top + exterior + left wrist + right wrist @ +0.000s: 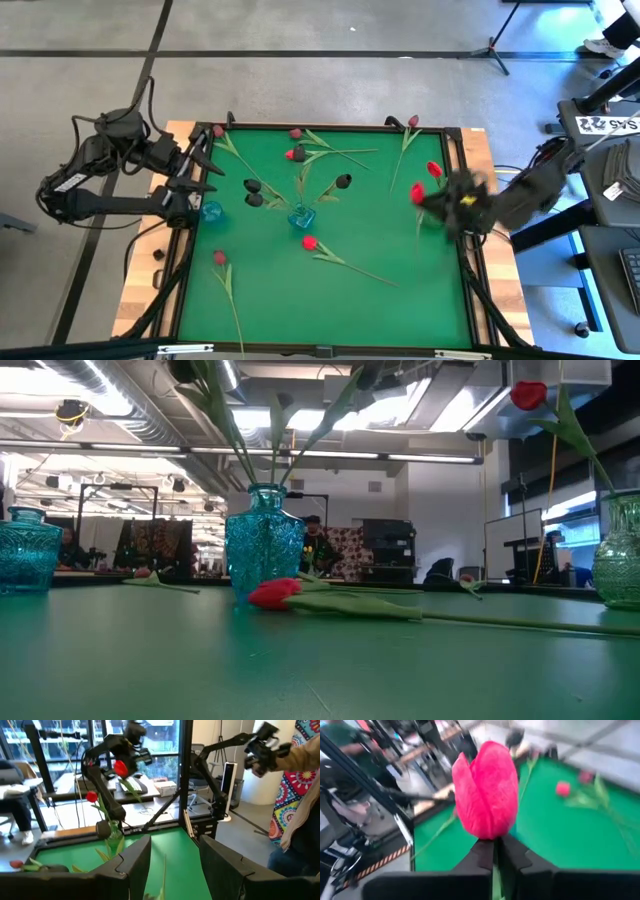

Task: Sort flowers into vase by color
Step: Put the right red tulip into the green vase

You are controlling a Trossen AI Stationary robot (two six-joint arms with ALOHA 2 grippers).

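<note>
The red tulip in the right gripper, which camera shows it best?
The right wrist view: the red tulip fills the picture, its stem pinched in the shut jaws. The high view shows a small red head; the low view doesn't show it.

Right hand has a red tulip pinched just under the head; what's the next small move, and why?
Probably carry it over the right-side vase and lower the stem in. The right hand is shut on the red tulip, and that vase already holds a red flower.
</note>
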